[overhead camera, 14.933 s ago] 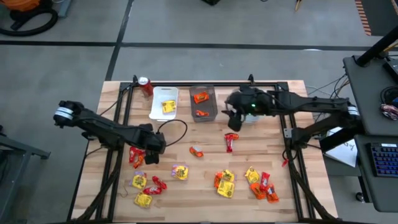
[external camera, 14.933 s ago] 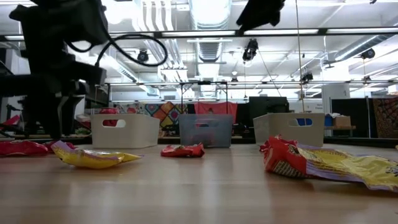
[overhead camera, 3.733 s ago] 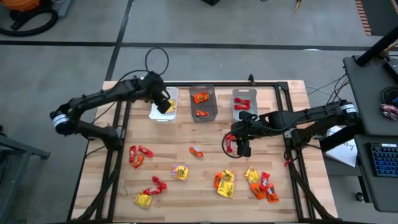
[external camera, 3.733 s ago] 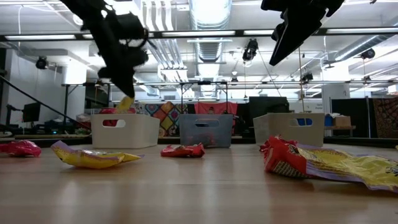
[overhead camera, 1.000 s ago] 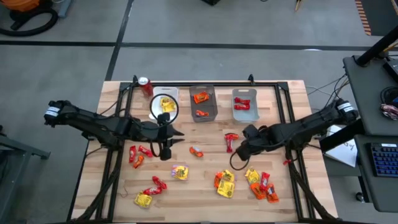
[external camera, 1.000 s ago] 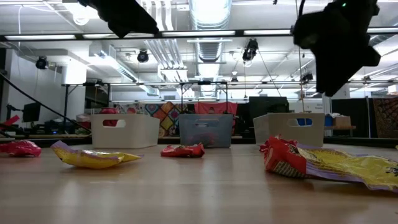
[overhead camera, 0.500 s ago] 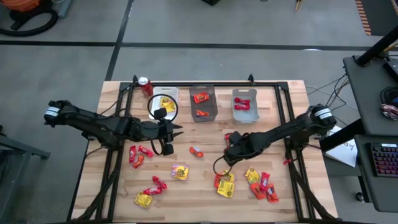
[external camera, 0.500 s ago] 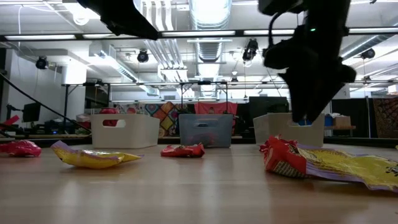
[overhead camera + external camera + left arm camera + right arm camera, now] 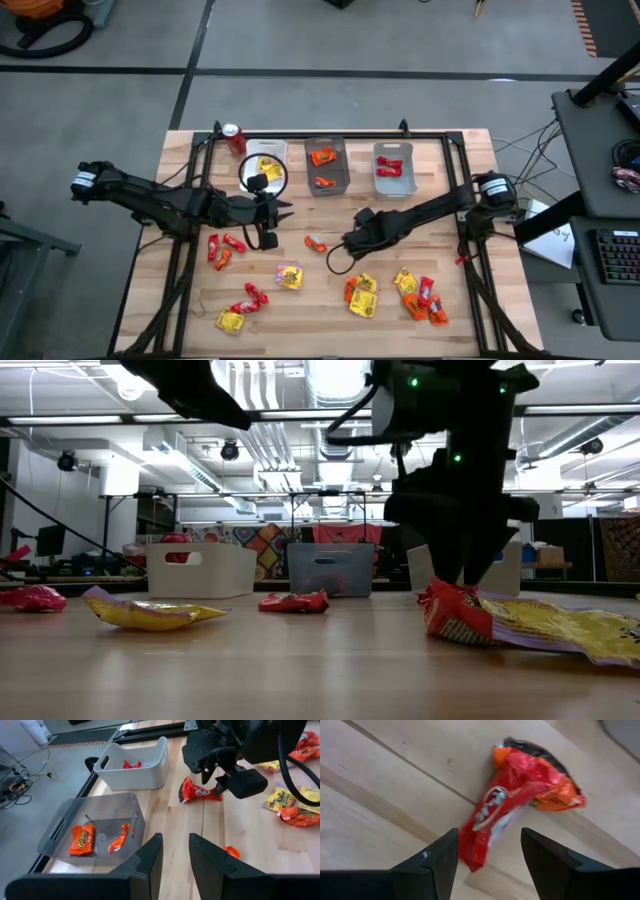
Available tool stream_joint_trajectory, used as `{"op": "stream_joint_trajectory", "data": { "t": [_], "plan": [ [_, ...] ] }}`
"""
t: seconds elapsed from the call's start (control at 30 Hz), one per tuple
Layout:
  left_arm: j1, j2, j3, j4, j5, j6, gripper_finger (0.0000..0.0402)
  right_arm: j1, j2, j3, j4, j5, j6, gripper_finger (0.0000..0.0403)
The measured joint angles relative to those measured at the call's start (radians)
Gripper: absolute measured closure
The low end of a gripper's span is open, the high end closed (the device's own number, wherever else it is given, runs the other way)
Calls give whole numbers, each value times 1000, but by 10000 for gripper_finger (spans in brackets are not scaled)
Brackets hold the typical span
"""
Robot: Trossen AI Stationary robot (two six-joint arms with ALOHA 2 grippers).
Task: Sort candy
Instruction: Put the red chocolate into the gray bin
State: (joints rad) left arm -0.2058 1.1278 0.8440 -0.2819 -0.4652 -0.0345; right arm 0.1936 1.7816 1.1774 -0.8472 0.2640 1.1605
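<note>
Three rectangular bins sit in a row at the far edge of the pale planked wooden table (image 9: 470, 320): a white bin (image 9: 262, 164) on the left holding yellow candy, a clear grey bin (image 9: 326, 166) in the middle with two orange packets, and a white bin (image 9: 394, 168) on the right with red ones; a red soda can with a silver top (image 9: 234, 138) stands just left of the row. Around the table lies a grey concrete floor (image 9: 300, 90) crossed by dark lines, and the low view shows a workshop with ceiling pipes and strip lights behind. The right gripper (image 9: 372, 234) hangs low over the table's middle, its fingers (image 9: 434, 862) spread open on either side of a small red-and-orange wrapped candy (image 9: 517, 790), not closed on it. The left gripper (image 9: 281, 212) waits left of centre, near the white bin, fingers apart and empty. More shiny wrapped candies lie scattered along the near half, a cluster (image 9: 420, 296) at right and others (image 9: 240, 305) at left
</note>
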Motion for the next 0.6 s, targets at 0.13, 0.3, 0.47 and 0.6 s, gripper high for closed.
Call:
{"op": "stream_joint_trajectory", "data": {
  "t": [0.13, 0.3, 0.47, 0.6],
  "plan": [
    [0, 0, 0, -4, 0, 0, 322, 0, 27, 0, 40, -9, -7, 198],
    [0, 2, 0, -4, 0, -4, 322, 0, 47, 0, 57, -21, -8, 232],
    [0, 3, -1, -3, 0, -11, 322, 0, 48, 0, 61, -27, -5, 302],
    [0, 7, -2, -2, 0, -18, 322, -1, 40, 0, 60, -37, -10, 352]
  ]
}}
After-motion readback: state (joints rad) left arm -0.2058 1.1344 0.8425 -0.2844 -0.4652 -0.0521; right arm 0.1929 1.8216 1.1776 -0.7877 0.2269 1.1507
